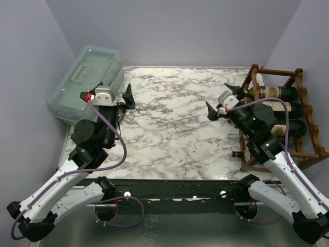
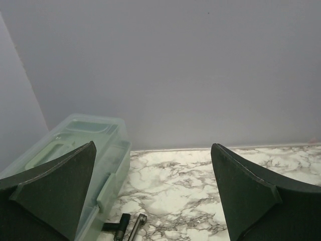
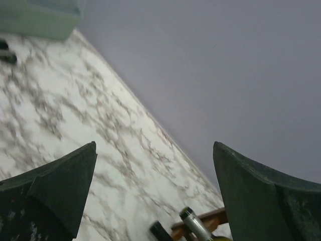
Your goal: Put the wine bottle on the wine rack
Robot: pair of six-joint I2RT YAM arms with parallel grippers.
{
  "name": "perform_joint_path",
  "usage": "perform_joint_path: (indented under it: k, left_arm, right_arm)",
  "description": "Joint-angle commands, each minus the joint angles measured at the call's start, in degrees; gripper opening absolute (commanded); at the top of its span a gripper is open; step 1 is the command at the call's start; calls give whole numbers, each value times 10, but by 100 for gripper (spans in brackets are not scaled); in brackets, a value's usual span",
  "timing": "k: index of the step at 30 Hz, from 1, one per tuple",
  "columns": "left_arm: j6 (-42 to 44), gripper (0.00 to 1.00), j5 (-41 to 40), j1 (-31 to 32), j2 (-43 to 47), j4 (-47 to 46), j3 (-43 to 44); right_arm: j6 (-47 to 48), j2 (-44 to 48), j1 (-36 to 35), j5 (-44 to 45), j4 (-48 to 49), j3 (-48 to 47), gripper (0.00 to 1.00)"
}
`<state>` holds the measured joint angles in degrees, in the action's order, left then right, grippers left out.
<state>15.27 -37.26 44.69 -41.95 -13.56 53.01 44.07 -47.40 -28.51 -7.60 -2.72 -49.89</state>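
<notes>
No writing, brand, number or sign can be read in any view. The only candidates are the pale labels (image 1: 269, 92) on the dark wine bottles (image 1: 288, 94) lying in the wine rack (image 1: 307, 110), just to the right of the right gripper (image 1: 220, 99). They are too small and blurred for any lettering to be made out.
</notes>
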Motion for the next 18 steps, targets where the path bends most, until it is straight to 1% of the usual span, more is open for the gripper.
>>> perform_joint_path:
  k: [1,2,3,5,7,10,13,18]
  left_arm:
    - [-2,99,-32,-2,-25,24,31]
    - [-5,99,-33,-2,-30,39,47]
    - [-10,99,-34,-3,-34,60,61]
    - [-23,99,-37,-3,-38,100,91]
    - [-42,99,-42,-3,-38,140,118]
    - [-66,99,-46,-2,-30,197,157]
    - [-84,99,-58,-2,-21,233,194]
    - [-100,99,-70,-2,-3,250,239]
  right_arm:
    - [-315,18,-2,109,146,-24,100]
    - [-380,18,-3,150,135,-40,100]
    - [-423,16,-2,183,106,-59,100]
    - [-477,6,-3,223,43,-101,100]
    - [-498,-4,-3,232,-12,-131,100]
    - [-536,-9,-3,266,-52,-168,100]
    - [-564,-1,-3,298,-60,-193,100]
    - [-572,18,-2,310,-55,-212,100]
